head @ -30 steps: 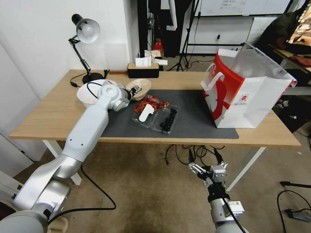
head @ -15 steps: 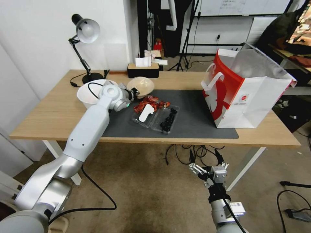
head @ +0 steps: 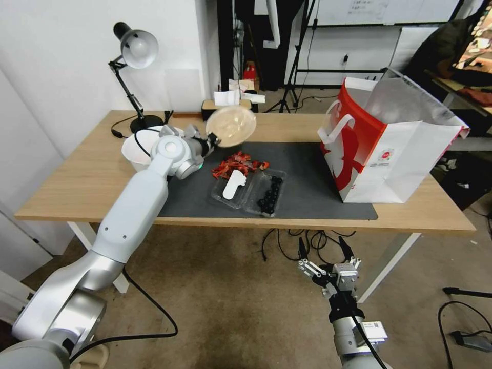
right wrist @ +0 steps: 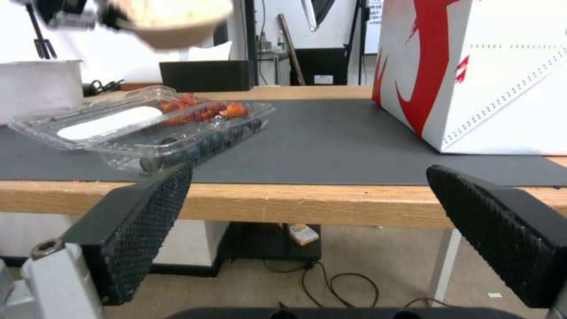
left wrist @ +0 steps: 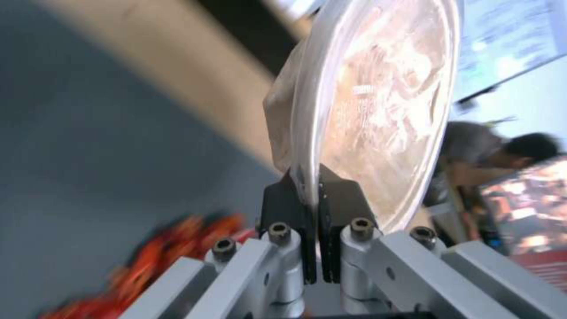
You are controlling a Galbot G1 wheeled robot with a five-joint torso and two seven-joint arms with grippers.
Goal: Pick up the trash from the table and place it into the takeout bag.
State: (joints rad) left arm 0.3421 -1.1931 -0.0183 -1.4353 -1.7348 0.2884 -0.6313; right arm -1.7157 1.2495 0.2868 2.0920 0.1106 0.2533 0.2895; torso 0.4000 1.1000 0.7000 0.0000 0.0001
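One tan bowl (head: 231,124) is up off the table (head: 82,179), tipped on edge, its open face turned toward the takeout bag (head: 389,148). Left gripper (left wrist: 312,186) has its jaws pinched tight on the rim, above the red wrappers (head: 237,164). Right gripper (head: 326,252) is held level in front of the table edge, fingers spread wide, holding nothing; the wrappers blur in the left wrist view

No legible text; takeout bag (head: 382,154) small red logo, print unreadable.
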